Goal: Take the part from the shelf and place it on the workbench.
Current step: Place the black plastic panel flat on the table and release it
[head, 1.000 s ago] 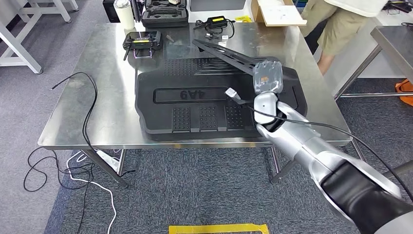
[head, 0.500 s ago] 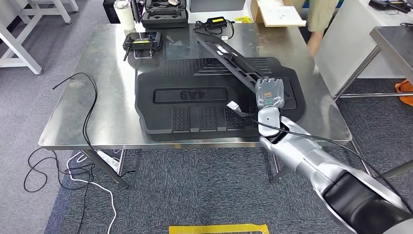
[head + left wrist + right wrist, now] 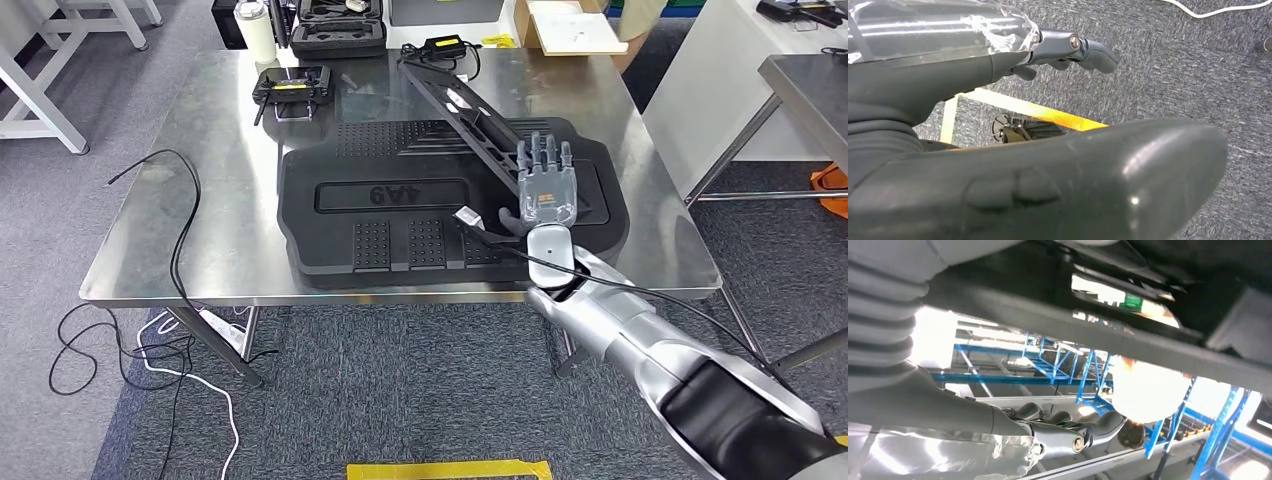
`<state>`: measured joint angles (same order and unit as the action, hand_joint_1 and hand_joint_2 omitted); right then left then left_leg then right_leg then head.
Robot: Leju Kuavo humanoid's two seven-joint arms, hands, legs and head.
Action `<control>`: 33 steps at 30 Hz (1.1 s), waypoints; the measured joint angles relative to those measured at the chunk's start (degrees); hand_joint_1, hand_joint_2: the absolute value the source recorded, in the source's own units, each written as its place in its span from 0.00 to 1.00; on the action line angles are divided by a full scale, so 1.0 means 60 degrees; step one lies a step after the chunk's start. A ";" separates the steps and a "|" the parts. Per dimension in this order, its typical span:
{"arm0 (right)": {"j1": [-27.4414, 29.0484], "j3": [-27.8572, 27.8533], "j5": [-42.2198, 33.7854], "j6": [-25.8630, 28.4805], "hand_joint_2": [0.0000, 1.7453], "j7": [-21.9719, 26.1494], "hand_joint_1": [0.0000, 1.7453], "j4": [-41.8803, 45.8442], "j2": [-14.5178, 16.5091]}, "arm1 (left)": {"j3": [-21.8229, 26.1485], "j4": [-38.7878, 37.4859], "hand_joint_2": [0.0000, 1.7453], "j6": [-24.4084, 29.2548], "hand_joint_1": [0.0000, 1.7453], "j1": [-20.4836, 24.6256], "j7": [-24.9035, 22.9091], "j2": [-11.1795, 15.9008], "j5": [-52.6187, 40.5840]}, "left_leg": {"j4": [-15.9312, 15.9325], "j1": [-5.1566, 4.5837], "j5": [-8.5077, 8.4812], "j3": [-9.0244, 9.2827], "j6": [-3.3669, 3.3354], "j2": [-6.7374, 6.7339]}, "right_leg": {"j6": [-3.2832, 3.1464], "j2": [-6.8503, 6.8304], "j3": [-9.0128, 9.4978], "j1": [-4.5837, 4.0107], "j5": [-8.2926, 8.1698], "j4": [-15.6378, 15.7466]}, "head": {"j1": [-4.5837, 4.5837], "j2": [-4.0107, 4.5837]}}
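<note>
Steel covered the workbench (image 3: pixel 230 160), the largest thing in the head view, standing on grey carpet. On it lay a broad black moulded panel (image 3: pixel 400 215) with raised lettering at its centre and dotted patches along its near edge. Across the panel's far right corner lay the part (image 3: pixel 465 108), a long black bar running diagonally from near the table's back edge down toward the right hand (image 3: pixel 545 190). That hand hovered over the bar's near end with its fingers extended side by side, holding nothing; whether the fingertips touched the bar could not be told. The silver right arm reached in from the lower right, a black cable looping off the wrist. In the left wrist view the left hand (image 3: pixel 1068 47) hung above the carpet with its fingers loosely apart and nothing in them. Smaller items sat toward the table's back: a black controller (image 3: pixel 292 88), a charger with cord (image 3: pixel 445 45), and a white bottle (image 3: pixel 255 25).
</note>
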<state>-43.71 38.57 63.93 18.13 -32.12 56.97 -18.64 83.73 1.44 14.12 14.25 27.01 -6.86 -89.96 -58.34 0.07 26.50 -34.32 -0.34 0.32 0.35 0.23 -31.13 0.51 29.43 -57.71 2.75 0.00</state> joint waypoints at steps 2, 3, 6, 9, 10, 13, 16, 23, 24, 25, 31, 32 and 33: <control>0.0038 -0.0050 -0.0233 0.0127 0.00 0.0031 0.00 0.0143 0.0000 | -0.0002 0.0000 0.00 0.0001 0.00 0.0000 -0.0002 0.0000 0.0000 | 0.0000 0.0000 0.0000 0.0001 0.0000 0.0000 | 0.0000 0.0000 0.0001 0.0000 0.0000 0.0000 | 0.0000 0.0000; 0.0059 -0.0077 -0.0429 0.0169 0.00 0.0048 0.00 0.0243 0.0000 | -0.0003 0.0000 0.00 -0.0001 0.00 0.0000 -0.0004 0.0000 0.0000 | 0.0000 0.0000 0.0000 0.0002 0.0000 0.0000 | 0.0000 0.0000 0.0002 0.0000 0.0000 0.0000 | -0.0001 0.0000; 0.0117 -0.0145 -0.1065 0.0165 0.00 0.0076 0.00 0.0604 0.0000 | -0.0003 0.0000 0.00 -0.0025 0.00 0.0001 -0.0006 0.0000 0.0000 | 0.0000 0.0000 0.0000 0.0002 0.0000 0.0000 | 0.0000 0.0000 0.0003 0.0000 0.0000 0.0000 | 0.0000 0.0000; 0.0132 -0.0200 -0.1504 0.0034 0.00 0.0084 0.00 0.0956 0.0000 | 0.0000 0.0000 0.00 -0.0047 0.00 0.0000 -0.0011 0.0000 0.0000 | 0.0000 0.0000 0.0000 0.0002 0.0000 0.0000 | 0.0000 -0.0001 0.0003 0.0000 0.0000 0.0000 | 0.0000 0.0000; 0.0133 -0.0216 -0.1631 -0.0012 0.00 0.0088 0.00 0.1063 0.0000 | 0.0001 0.0000 0.00 -0.0050 0.00 0.0000 -0.0014 0.0001 0.0000 | 0.0000 0.0000 0.0000 0.0002 0.0000 0.0000 | 0.0000 -0.0001 0.0003 0.0000 0.0000 0.0000 | 0.0000 0.0000; 0.0149 -0.0253 -0.2318 -0.0212 0.00 0.0153 0.00 0.1443 -0.0001 | 0.0003 0.0000 0.00 -0.0070 0.00 -0.0003 -0.0017 0.0006 0.0000 | 0.0001 0.0000 0.0000 0.0003 0.0000 0.0001 | 0.0000 -0.0001 0.0004 0.0000 0.0000 0.0000 | 0.0000 0.0000; 0.0178 -0.0279 -0.3503 -0.0390 0.00 0.0256 0.00 0.2033 -0.0005 | 0.0005 0.0000 0.00 -0.0107 0.00 -0.0008 -0.0017 0.0014 0.0000 | 0.0000 0.0000 0.0000 0.0007 0.0000 -0.0001 | 0.0000 0.0002 0.0004 0.0000 0.0000 0.0000 | -0.0001 0.0000; 0.0403 -0.0492 -0.4309 0.0545 0.00 0.0796 0.00 0.3317 -0.0072 | 0.0003 0.0000 0.00 -0.0143 0.00 -0.0053 -0.0007 0.0022 0.0000 | 0.0000 0.0000 0.0000 0.0009 0.0000 -0.0002 | 0.0000 0.0002 0.0004 0.0001 0.0001 0.0002 | 0.0000 0.0000; 0.0480 -0.0556 -0.4102 0.1025 0.00 0.0950 0.00 0.3541 -0.0094 | 0.0001 0.0000 0.00 -0.0142 0.00 -0.0054 -0.0003 0.0022 0.0000 | -0.0001 0.0000 0.0000 0.0011 0.0000 -0.0002 | 0.0000 0.0001 0.0004 0.0001 0.0001 0.0002 | 0.0000 0.0000; 0.0598 -0.0653 -0.3644 0.1613 0.00 0.1119 0.00 0.3814 -0.0117 | -0.0002 0.0000 0.00 -0.0141 0.00 -0.0055 -0.0001 0.0022 0.0000 | -0.0001 0.0000 0.0000 0.0013 0.0000 -0.0001 | 0.0000 0.0000 0.0005 0.0001 0.0001 0.0003 | 0.0000 0.0000; 0.1520 -0.1517 -0.0851 0.3636 0.00 0.1675 0.00 0.5657 -0.0201 | -0.0010 0.0000 0.00 -0.0128 0.00 -0.0026 -0.0100 0.0019 0.0000 | 0.0000 0.0001 0.0012 0.0022 0.0011 -0.0004 | 0.0000 0.0004 0.0010 0.0001 0.0007 0.0007 | -0.0001 0.0000; 0.1614 -0.1633 -0.0837 0.3641 0.00 0.1675 0.00 0.5867 -0.0221 | -0.0010 0.0000 0.00 -0.0128 0.00 -0.0021 -0.0104 0.0018 0.0000 | 0.0000 0.0001 0.0013 0.0022 0.0013 -0.0005 | -0.0002 0.0004 0.0011 0.0001 0.0008 0.0007 | 0.0000 0.0000; 0.1697 -0.1741 -0.0828 0.3642 0.00 0.1675 0.00 0.6057 -0.0242 | -0.0010 0.0000 0.00 -0.0128 0.00 -0.0017 -0.0105 0.0019 0.0000 | 0.0001 0.0000 0.0013 0.0023 0.0013 -0.0005 | -0.0003 0.0004 0.0012 0.0001 0.0009 0.0007 | 0.0000 0.0000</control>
<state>-33.53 28.12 58.96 39.98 -22.07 93.31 -20.10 83.67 1.44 13.35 14.14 26.38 -6.75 -89.96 -58.34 0.07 26.58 -34.18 -0.26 0.29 0.33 0.25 -31.05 0.52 29.49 -57.66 2.75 0.00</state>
